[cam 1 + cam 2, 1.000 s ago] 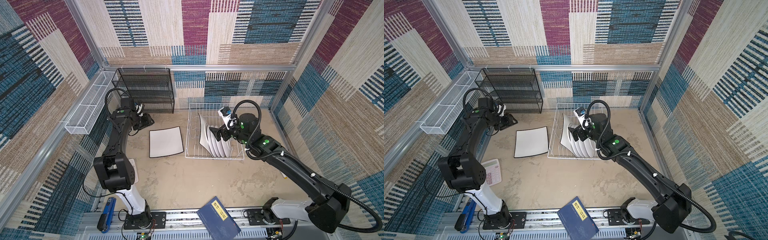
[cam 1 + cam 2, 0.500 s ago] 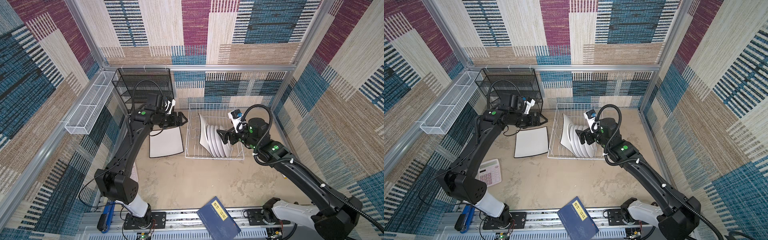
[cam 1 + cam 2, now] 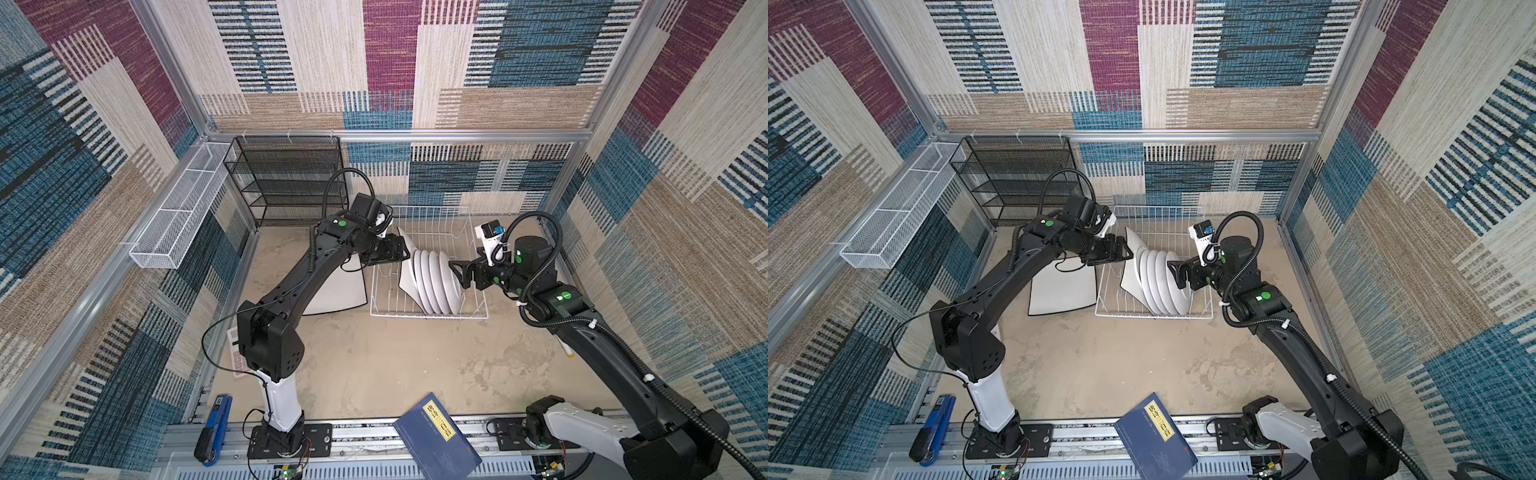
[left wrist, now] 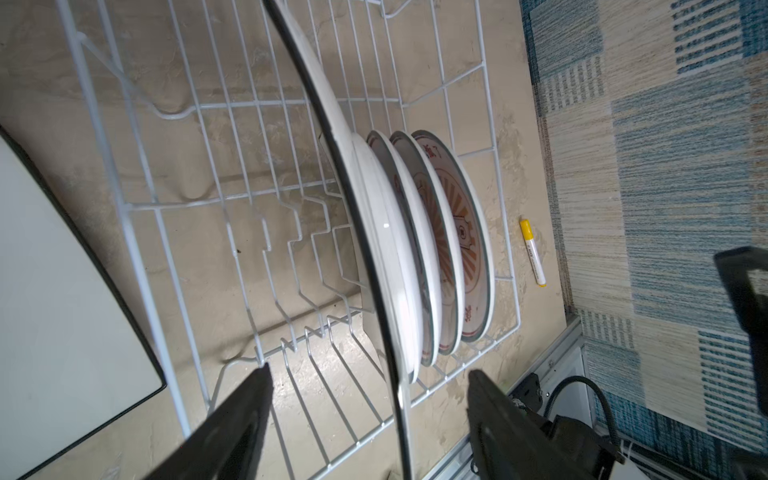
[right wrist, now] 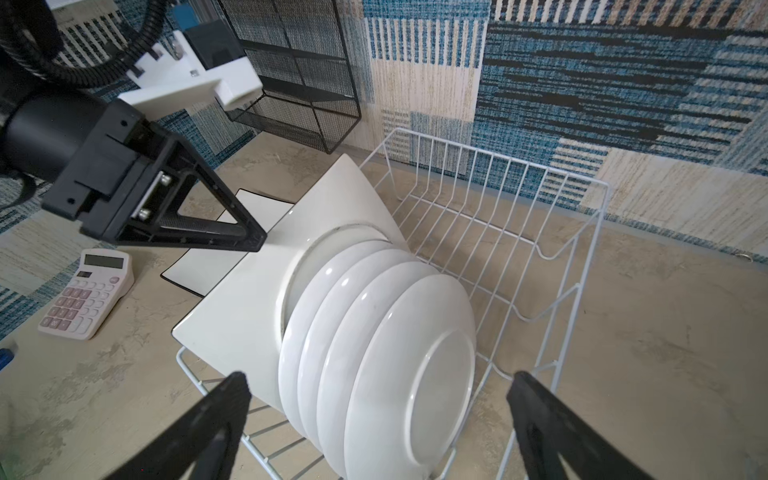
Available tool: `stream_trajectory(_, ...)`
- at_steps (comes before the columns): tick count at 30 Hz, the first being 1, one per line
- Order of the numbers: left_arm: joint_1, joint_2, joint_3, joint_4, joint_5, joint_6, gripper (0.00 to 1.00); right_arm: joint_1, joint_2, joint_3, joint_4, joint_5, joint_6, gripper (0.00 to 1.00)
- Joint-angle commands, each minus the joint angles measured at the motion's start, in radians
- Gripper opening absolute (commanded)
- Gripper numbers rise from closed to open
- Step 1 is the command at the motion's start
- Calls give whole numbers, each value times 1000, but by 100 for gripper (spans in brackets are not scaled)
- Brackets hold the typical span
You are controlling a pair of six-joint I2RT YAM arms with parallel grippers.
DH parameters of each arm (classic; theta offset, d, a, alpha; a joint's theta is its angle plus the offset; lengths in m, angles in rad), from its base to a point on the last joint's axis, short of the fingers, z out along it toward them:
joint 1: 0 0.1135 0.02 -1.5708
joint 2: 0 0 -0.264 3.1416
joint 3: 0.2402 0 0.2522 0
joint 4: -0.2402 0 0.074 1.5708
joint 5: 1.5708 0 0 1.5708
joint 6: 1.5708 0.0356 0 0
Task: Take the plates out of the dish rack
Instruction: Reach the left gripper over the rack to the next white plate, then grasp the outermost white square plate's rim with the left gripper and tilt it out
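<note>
Far left wall: a long white mesh tray (image 3: 174,224) hangs on the frame; the black mesh shelf (image 3: 291,183) stands to its right in the far corner.
Left table edge: a calculator (image 5: 87,295) lies flat.
Unloaded: one flat square plate (image 3: 1063,291) lies face up on the table, just left of the dish rack (image 3: 415,315) — partly under the left arm.
Left arm: the left gripper (image 4: 370,372) has its fingers spread, straddling the black rim of the standing square plate (image 4: 328,112) with a gap on each side; nothing gripped.
Rack: white wire, at the far centre of the table.
Row in rack: the standing square plate is leftmost, on edge and leaning. The round plates (image 5: 395,353) are packed on edge just right of it, white backs toward the right arm, with orange print on their faces in the left wrist view.
Right arm: the right gripper (image 5: 378,377) has its fingers wide apart, just right of the nearest round plate — holding nothing.
Right wall: a yellow-capped marker (image 4: 532,253) lies on the table at its foot.
</note>
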Motion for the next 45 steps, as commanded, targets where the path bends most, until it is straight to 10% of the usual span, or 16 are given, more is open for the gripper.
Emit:
stream_trajectory(1, -16, 39, 51, -4, -21, -29, 70, -1, -11, -22, 73, -16, 16, 99)
stream_trajectory(15, -25, 164, 139, -46, -37, -56, 38, -12, 18, -15, 90, 22, -12, 99)
stream_trajectory(45, -43, 150, 77, -24, -61, -170, 24, -14, 34, -13, 100, 25, -20, 99)
